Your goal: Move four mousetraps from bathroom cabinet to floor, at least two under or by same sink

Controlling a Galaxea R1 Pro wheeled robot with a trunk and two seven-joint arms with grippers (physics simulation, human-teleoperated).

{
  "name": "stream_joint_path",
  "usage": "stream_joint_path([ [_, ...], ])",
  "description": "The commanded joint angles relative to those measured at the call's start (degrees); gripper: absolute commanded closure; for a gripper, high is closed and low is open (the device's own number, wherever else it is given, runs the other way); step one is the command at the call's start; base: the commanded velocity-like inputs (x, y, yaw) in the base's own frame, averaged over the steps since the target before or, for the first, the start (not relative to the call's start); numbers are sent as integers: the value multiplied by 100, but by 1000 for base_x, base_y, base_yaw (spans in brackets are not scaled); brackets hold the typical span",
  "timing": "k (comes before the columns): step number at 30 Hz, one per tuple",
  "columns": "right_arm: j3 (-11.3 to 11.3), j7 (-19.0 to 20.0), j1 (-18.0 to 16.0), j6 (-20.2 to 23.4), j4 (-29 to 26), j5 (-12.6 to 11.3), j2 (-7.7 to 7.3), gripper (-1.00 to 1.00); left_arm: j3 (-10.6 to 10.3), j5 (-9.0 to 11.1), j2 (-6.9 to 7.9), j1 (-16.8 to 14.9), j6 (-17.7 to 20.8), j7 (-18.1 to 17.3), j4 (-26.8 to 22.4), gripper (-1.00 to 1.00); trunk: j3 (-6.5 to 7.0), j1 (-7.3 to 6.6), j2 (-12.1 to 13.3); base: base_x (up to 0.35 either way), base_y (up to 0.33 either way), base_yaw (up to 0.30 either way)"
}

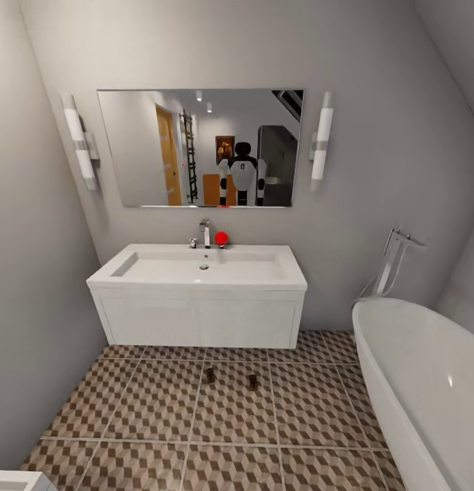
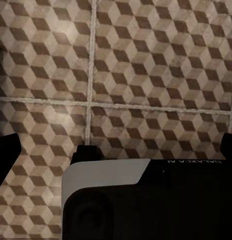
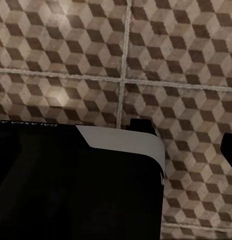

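Observation:
Two mousetraps lie on the cube-patterned bathroom floor [image 1: 161,409] just in front of the sink [image 1: 199,273]: one mousetrap [image 1: 209,375] to the left, the other mousetrap [image 1: 253,382] about half a tile-width to its right. Both are small, dark brown and flat. The sink is a wide white wall-hung basin with a chrome tap. My left gripper [image 2: 116,155] hangs open over bare floor tiles, its dark fingertips [image 2: 5,160] far apart at the picture's edges. My right gripper [image 3: 116,150] also points down at tiles, with one fingertip [image 3: 229,150] showing at the edge and nothing held. A cabinet is in view under the sink.
A white oval bathtub [image 1: 427,382] fills the right side, with a chrome floor tap [image 1: 393,262] behind it. A mirror [image 1: 199,146] above the sink reflects my body and a doorway. A grey wall [image 1: 32,307] closes the left. A white corner [image 1: 18,481] pokes in at lower left.

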Motion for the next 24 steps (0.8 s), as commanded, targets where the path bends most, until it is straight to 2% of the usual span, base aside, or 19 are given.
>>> stream_joint_path([
  [1,1,8,-8,-12,19,21,-3,-100,-48,59,0,3,-20,-30,6,-100,-7,0,-5,0,0,0],
  [19,1,17,-8,90,19,21,-22,-100,-42,68,-22,36,-19,-20,3,-100,-7,0,-5,0,0,0],
  [24,1,24,78,71,19,25,-14,-100,-40,70,-31,179,-19,-4,5,-100,-7,0,-5,0,0,0],
])
